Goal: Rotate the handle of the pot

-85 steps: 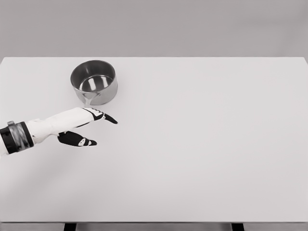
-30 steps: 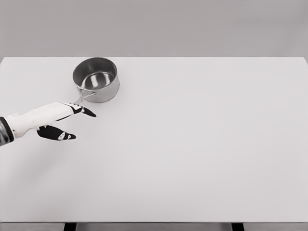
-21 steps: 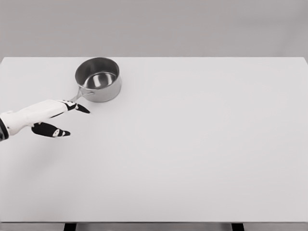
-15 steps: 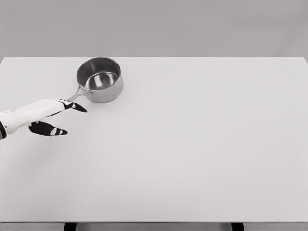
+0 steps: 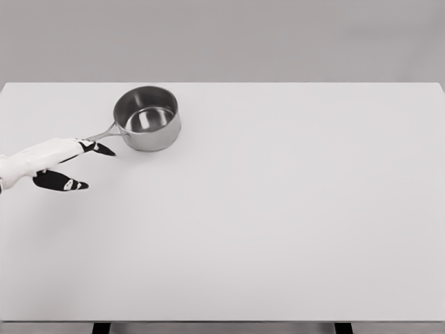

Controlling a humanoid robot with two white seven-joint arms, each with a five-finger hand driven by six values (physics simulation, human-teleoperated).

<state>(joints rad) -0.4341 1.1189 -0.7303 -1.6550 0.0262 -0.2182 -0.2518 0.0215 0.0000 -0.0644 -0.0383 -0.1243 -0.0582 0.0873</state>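
Observation:
A small steel pot (image 5: pixel 147 118) stands upright on the white table (image 5: pixel 278 209), at the back left. Its thin handle (image 5: pixel 104 133) points left and slightly toward me. My left hand (image 5: pixel 76 165) reaches in from the left edge, fingers stretched out and holding nothing. The black fingertips (image 5: pixel 103 149) lie against the near side of the handle's end. The thumb (image 5: pixel 61 183) hangs apart below. The right arm does not show.
The table's far edge (image 5: pixel 222 83) runs just behind the pot. Its front edge (image 5: pixel 222 321) lies at the bottom of the picture.
My left hand has swept leftward and away from me, pushing the handle from pointing toward me round to pointing left. The pot body has shifted slightly right.

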